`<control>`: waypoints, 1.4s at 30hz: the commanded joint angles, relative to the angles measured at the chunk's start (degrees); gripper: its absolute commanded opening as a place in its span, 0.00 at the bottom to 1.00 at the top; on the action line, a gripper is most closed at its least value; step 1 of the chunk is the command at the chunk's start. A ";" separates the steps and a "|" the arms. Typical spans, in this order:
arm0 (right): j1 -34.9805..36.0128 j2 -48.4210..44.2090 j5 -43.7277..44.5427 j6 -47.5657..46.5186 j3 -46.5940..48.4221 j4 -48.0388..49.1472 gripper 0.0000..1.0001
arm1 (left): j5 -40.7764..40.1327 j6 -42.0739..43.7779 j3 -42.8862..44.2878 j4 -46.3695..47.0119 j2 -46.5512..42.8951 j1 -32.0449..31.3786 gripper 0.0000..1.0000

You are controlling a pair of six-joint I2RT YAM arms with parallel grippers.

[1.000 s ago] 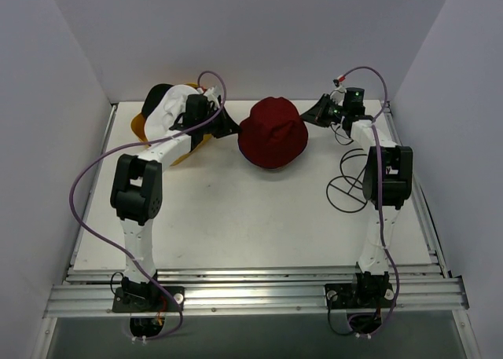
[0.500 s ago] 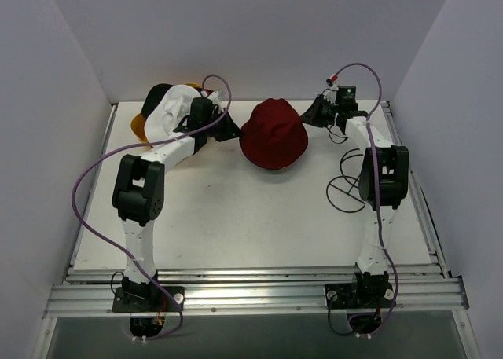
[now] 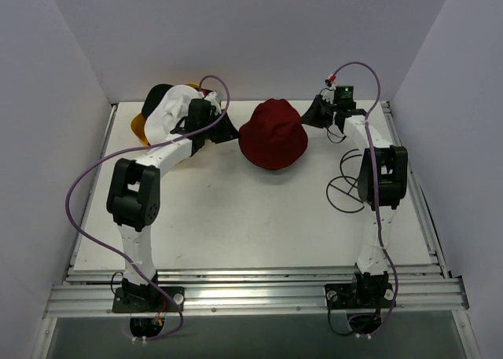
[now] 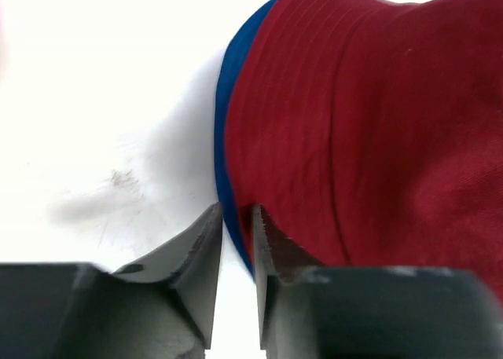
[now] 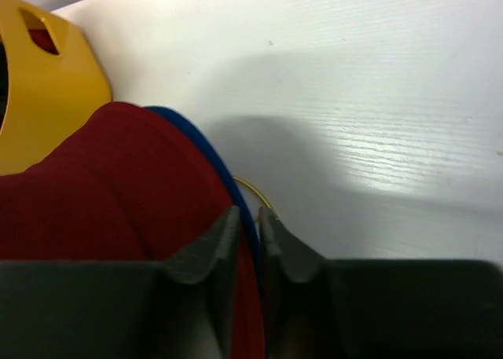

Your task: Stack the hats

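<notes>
As seen from above, stack: maroon bucket hat [image 3: 273, 133] over blue bucket hat [image 4: 222, 139], back-centre of table [image 3: 236, 210].
Left gripper [image 4: 234, 217]: slightly open around blue brim, left side.
Right gripper [image 5: 249, 217]: slightly open around blue brim, right side.
Yellow basket [image 3: 137, 127]: back left, holds white hat [image 3: 169, 111], black cap [image 3: 156, 96].

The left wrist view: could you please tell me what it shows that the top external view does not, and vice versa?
Only the left wrist view shows the blue hat, its brim edge under the maroon hat and between the fingers of the left gripper. Only the top external view shows the right gripper, white hat, black cap, yellow basket and wire frame. Both show the maroon hat and left gripper.
</notes>
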 commanded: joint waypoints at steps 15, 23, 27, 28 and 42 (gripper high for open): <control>-0.61 -15.88 11.98 -1.93 7.90 -14.07 0.38 | -7.25 3.54 5.94 -16.03 -16.44 0.65 0.55; 4.82 -33.82 16.81 -1.31 -10.36 -8.18 0.38 | -23.06 8.37 18.05 -35.53 -19.18 2.14 0.64; 10.09 -43.47 19.10 -1.58 -18.18 -5.73 0.39 | -26.51 10.39 19.41 -41.62 -19.52 6.44 0.65; 11.33 -45.25 19.63 -1.58 -19.87 -4.07 0.39 | -25.98 10.39 18.70 -41.80 -20.31 8.80 0.65; 33.83 -58.36 30.00 -4.04 -37.10 0.41 0.41 | -20.10 9.87 7.18 -32.31 -20.41 12.69 0.64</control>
